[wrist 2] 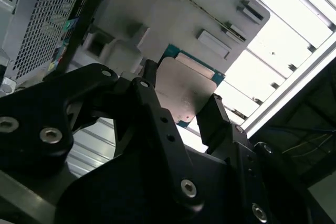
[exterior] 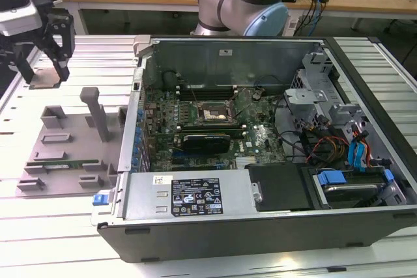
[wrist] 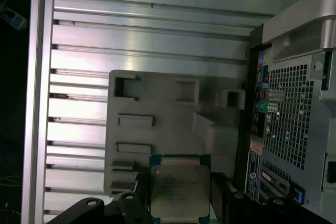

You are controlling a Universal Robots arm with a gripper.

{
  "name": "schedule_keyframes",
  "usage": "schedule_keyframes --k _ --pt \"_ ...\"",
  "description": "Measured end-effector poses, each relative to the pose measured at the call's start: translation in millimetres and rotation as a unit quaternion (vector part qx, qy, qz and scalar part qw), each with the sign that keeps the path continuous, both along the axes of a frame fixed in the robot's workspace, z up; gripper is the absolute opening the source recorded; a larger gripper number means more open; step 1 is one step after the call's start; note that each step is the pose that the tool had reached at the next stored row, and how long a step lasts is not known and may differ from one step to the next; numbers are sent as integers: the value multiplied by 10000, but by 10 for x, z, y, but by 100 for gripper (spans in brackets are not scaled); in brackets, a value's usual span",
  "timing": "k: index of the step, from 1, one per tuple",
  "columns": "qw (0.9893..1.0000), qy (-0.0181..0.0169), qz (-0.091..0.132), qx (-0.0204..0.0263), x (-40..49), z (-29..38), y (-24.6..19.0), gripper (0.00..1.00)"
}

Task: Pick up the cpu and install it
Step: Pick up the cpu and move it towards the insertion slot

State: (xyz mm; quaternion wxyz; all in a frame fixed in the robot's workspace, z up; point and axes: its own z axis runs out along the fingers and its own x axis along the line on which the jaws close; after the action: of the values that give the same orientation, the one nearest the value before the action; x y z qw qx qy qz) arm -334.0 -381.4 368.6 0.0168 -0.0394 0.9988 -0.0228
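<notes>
Gripper is pinched shut on the cpu, gripping two opposite edges. Light, stiff, prob fragile underneath, so edges look like the right hold.

Silver-grey cpu, seemingly teal-green rim, black tool, pale grey tray

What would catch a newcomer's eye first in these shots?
The gripper, at the exterior view's upper left, is clamped on the cpu, holding it over the slatted table near the grey fixture tray. The open computer case takes up the middle of the exterior view, and the socket on its motherboard appears empty.
</notes>
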Motion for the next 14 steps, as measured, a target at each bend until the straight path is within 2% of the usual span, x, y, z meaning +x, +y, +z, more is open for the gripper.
schedule_keyframes --k 3,6,9,11,14 --pt "10000 0 -1 -4 201 -3 0 55" --pt "10000 0 0 -6 308 -5 0 55" --pt "10000 0 -1 -16 484 -10 1 55" --pt "10000 0 0 -20 546 -12 1 55" --pt "10000 0 0 -28 685 -16 1 55"
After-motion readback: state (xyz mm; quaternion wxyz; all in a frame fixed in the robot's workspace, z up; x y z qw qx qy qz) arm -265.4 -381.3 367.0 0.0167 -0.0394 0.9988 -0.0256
